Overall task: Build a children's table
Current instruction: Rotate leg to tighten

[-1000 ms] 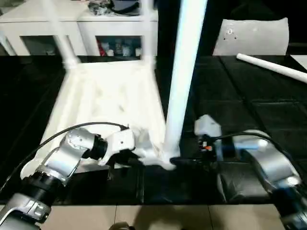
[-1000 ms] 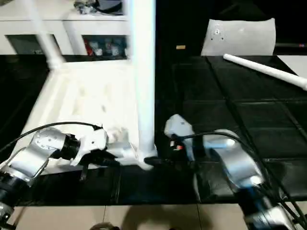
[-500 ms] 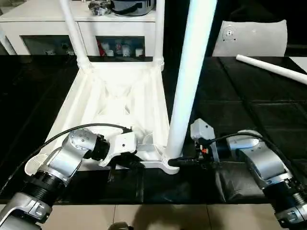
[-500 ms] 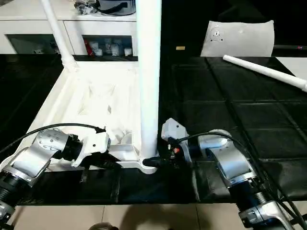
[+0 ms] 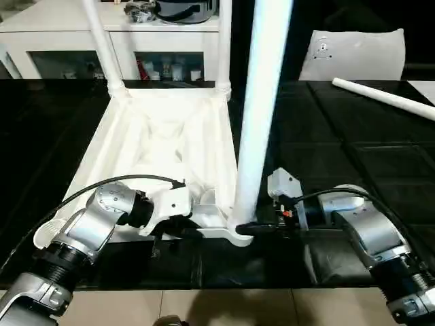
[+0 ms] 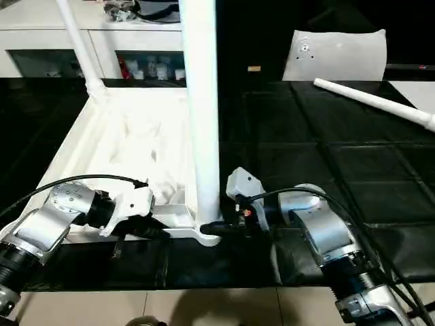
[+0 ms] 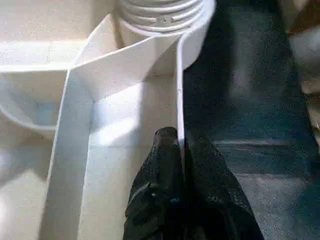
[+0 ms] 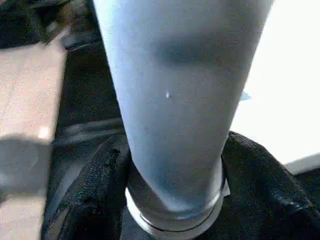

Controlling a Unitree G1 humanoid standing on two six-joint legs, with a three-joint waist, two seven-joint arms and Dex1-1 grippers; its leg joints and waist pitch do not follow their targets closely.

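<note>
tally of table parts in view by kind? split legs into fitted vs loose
Top: 1
Fitted legs: 3
Loose leg: 1
Total: 5

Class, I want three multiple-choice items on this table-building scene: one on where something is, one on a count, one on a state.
1. Where does the loose leg lie?
A. On the dark surface to the robot's right
B. Inside the upturned top
C. On the cabinet

2. How many legs stand upright in the table top?
A. One
B. Three
C. Four

3. What is the left end effector doing?
A. Hanging open above the floor
B. Shut on the top's thin edge wall
C. Holding the loose leg

Answers: 1 A, it rests apart on the dark mat. 2 B, two far legs and the near leg stand in corner sockets. 3 B, the wrist view shows its fingers pinching the wall; the right end effector grips the near leg's base.
</note>
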